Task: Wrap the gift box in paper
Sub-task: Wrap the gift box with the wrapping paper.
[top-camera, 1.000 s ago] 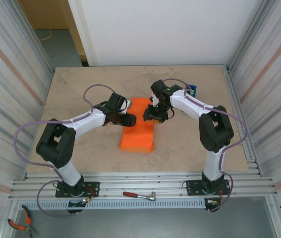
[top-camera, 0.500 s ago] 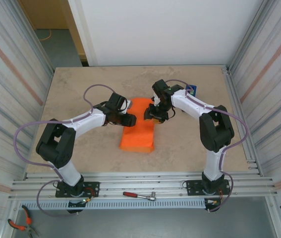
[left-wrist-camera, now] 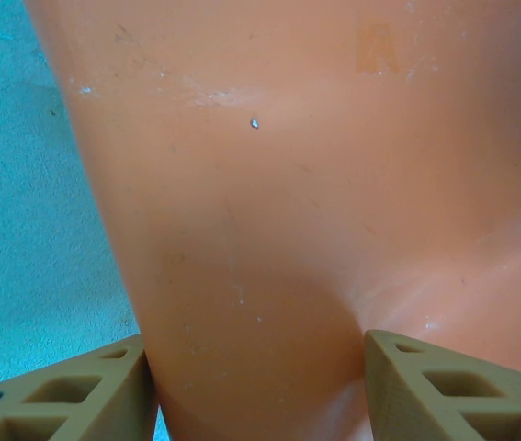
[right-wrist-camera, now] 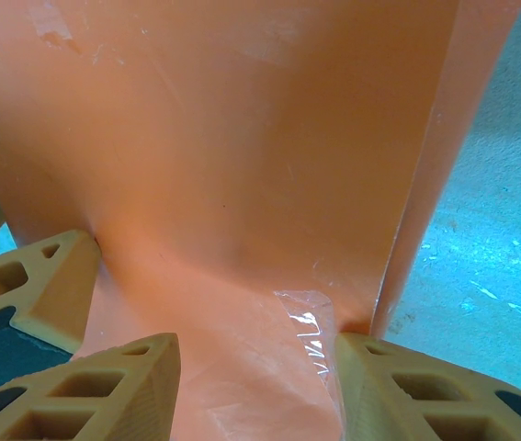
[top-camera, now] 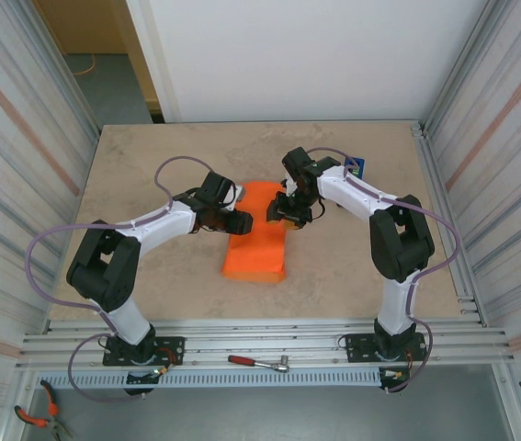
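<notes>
The paper point(top-camera: 258, 241) is lying folded into a long orange bundle at mid-table point(top-camera: 150, 156), its far end sitting between the 2 sets of jaws. The left jaws are standing partly open, both fingers point(left-wrist-camera: 85, 386) pressing a raised fold of paper. The right jaws are likewise gripping paper, partly open, beside a clear tape scrap point(right-wrist-camera: 308, 333).

The paper point(top-camera: 258, 241) lies in the middle of the desk point(top-camera: 334, 276), left hand point(top-camera: 242, 221) at its left edge, right hand point(top-camera: 278, 213) at its right; a tape dispenser point(top-camera: 357, 168) stands far right.
</notes>
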{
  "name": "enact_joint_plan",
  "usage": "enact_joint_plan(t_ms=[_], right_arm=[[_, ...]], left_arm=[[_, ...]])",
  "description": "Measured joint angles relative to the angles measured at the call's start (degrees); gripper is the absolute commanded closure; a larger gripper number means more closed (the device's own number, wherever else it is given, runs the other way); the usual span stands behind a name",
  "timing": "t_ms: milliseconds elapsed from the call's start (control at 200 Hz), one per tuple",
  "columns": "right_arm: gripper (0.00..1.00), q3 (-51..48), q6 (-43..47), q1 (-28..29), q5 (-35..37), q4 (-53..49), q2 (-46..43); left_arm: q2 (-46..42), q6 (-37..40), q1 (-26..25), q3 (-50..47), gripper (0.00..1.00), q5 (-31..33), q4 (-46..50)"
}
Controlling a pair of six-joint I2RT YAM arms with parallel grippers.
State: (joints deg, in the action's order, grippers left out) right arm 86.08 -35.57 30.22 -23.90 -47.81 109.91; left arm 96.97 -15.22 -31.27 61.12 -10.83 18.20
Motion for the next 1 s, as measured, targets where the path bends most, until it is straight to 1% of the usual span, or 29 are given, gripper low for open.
enact_joint_plan(t_ms=[551, 1002], right_arm=[[0.52, -1.1, -4.5, -1.7, -3.1, 1.1, 0.0], [0.52, -0.1, -0.7, -0.2, 0.5, -0.3, 0.0]], left_arm=[[0.3, 0.0, -0.4, 0.2, 0.44, 0.6, -0.5], [0.3, 0.0, -0.4, 0.2, 0.44, 0.6, -0.5]])
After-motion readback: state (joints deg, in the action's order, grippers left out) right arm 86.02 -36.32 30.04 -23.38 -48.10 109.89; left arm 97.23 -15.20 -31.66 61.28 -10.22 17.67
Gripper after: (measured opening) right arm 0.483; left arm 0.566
